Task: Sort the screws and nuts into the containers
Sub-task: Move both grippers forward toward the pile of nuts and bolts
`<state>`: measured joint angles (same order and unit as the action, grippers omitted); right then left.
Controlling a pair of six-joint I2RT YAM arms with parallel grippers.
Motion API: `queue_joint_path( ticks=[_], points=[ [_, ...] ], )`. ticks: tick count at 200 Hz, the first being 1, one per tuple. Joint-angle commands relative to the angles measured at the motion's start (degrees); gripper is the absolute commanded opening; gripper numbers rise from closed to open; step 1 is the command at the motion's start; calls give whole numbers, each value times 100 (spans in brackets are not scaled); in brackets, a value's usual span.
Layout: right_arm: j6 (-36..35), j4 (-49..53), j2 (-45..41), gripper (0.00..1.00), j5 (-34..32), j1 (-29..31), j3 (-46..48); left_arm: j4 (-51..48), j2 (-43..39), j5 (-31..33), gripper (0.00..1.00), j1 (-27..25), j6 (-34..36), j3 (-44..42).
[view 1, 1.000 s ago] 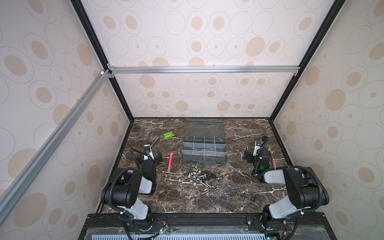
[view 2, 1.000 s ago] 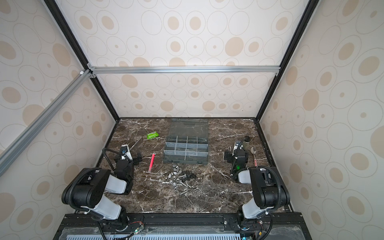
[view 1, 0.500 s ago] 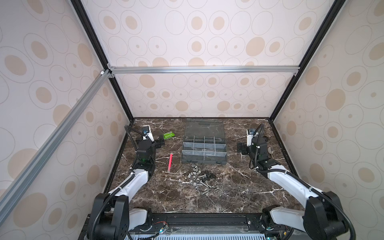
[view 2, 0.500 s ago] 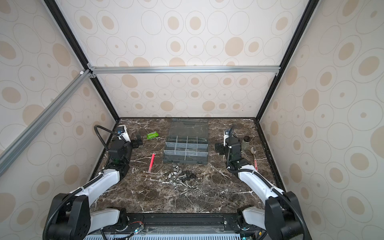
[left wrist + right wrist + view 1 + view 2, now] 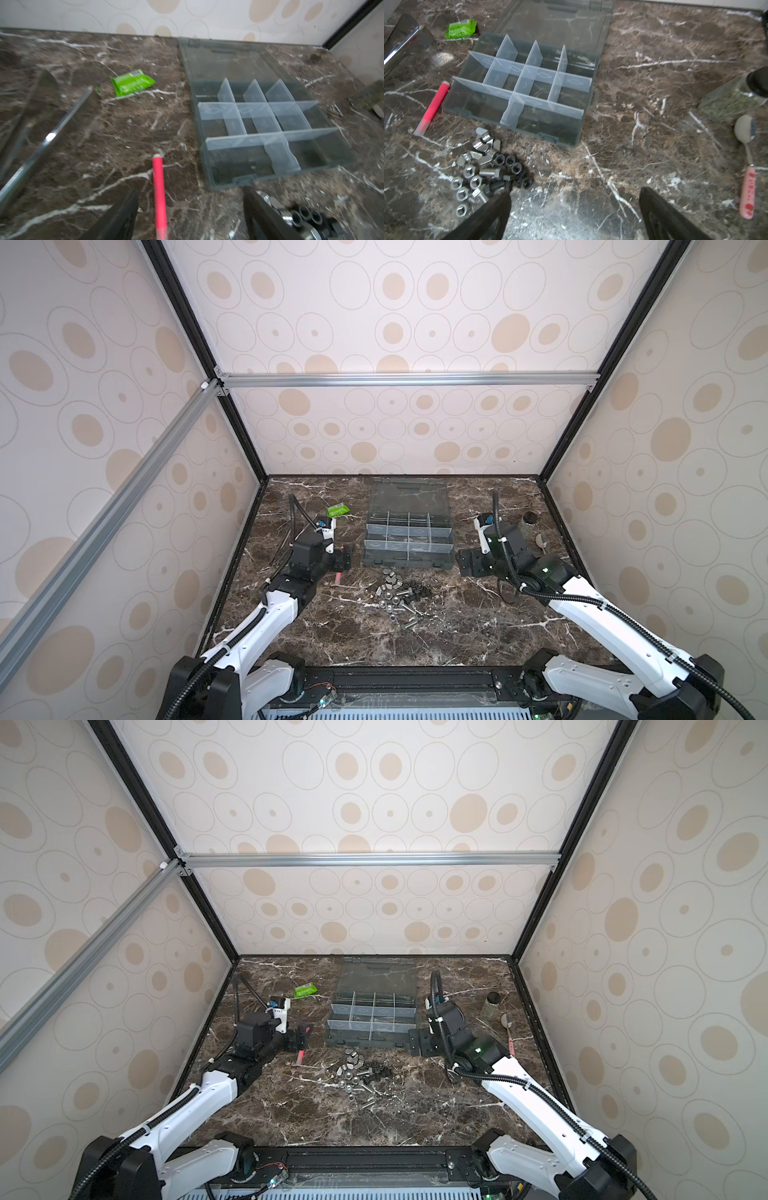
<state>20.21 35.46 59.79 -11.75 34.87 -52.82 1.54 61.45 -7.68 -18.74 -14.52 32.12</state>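
Note:
The containers are the compartments of a grey organiser box [image 5: 405, 563] [image 5: 370, 1040] [image 5: 268, 136] [image 5: 529, 97], lid folded open behind. The screws and nuts [image 5: 399, 593] [image 5: 361, 1073] [image 5: 483, 166] [image 5: 301, 216] lie heaped on the marble in front of it. My left gripper [image 5: 343, 561] [image 5: 301, 1038] [image 5: 190, 191] hangs open at the box's front left corner, over a red pen [image 5: 159, 187] [image 5: 436, 104] that lies between its jaws untouched. My right gripper [image 5: 467, 568] [image 5: 419, 1042] [image 5: 575, 191] stands open and empty at the front right corner, just right of the heap.
A green packet [image 5: 336, 511] [image 5: 132, 82] [image 5: 460, 28] lies back left of the box. At the right wall stand a black-capped jar [image 5: 530, 518] [image 5: 737, 97] and a pink-handled spoon [image 5: 540, 541] [image 5: 746, 166]. Patterned walls close in three sides.
Both arms have unfolded from the front rail. They reached up toward the back and then came down to the box's front corners. The left jaws look slightly narrower.

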Motion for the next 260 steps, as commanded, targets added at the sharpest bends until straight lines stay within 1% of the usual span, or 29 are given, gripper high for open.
queue_joint_path(
  ticks=[1, 15, 37, 55, 76, 90, 104, 121, 130, 152, 196, 221, 260],
  points=[
    [522, 447, -200, 100, 210, 155, 182, -526, -27, 114, 76, -454, 96, -13],
    [664, 466, -285, 100, 313, 276, 268, -666, 100, 50, 71, -642, 23, 52],
    [953, 303, -493, 100, 186, 495, 538, -745, 371, -197, 62, -989, 56, 135],
    [1233, 156, -616, 100, 130, 535, 748, -960, 634, -328, 55, -1273, 74, 227],
    [1401, 84, -639, 100, 195, 554, 849, -1027, 843, -162, 51, -1599, -13, 269],
    [1442, 58, -602, 100, 215, 588, 873, -803, 904, -218, 49, -1761, -99, 226],
    [1558, 25, -574, 100, 86, 604, 930, -613, 1033, -255, 49, -1909, -66, 231],
    [1598, -17, -539, 100, 20, 608, 958, -651, 1331, -67, 49, -2062, 53, 381],
    [1607, -74, -523, 100, 51, 604, 958, -743, 1505, 56, 49, -2117, 72, 528],
    [1604, -162, -487, 100, 146, 616, 958, -812, 1832, 113, 45, -2250, 151, 761],
    [1876, -274, -476, 100, 51, 617, 1117, -810, 2111, 750, 40, -2335, 368, 900],
    [1910, -251, -438, 100, 52, 630, 1088, -675, 2251, 767, 38, -2331, 444, 929],
    [1929, -74, -467, 100, -26, 638, 1084, -676, 2511, 891, 33, -2336, 452, 1048]
  ],
)
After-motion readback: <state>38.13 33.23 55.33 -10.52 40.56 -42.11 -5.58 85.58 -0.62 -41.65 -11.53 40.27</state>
